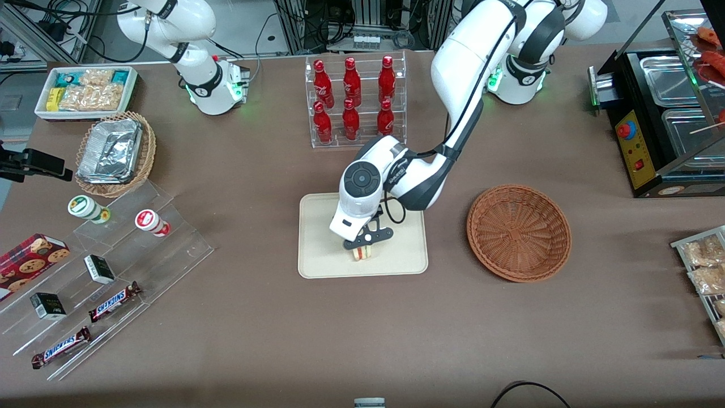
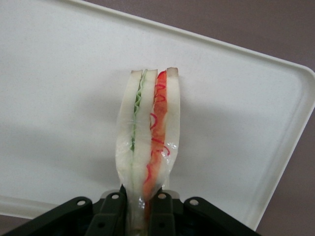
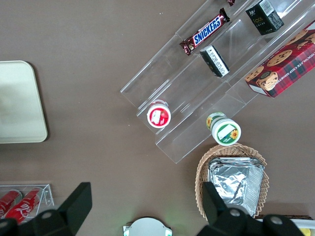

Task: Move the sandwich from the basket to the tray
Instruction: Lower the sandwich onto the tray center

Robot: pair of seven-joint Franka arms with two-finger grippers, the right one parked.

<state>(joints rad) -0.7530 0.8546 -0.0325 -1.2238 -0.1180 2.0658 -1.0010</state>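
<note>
Front view: near the center of the frame, the left arm bends down over a cream-beige tray (image 1: 320, 226) lying on a brown table (image 1: 255, 340). Its gripper (image 1: 362, 245) hangs low over the tray's lower middle, fingers pressed against both faces of a sandwich (image 1: 362, 252), which stands on edge and appears to touch the tray surface. To the right of the tray, a little apart from it, sits a round reddish-brown wicker basket (image 1: 518, 232) with nothing visible inside it. Above the tray in the frame stands a clear rack of red bottles (image 1: 354, 102).

Left wrist view: the black fingers (image 2: 165, 214) clamp the sandwich (image 2: 150, 142) at one end. Its white bread layers show a green filling stripe and a red-orange one. The pale tray (image 2: 246, 113) lies beneath it, with its rounded corner and raised rim visible.
</note>
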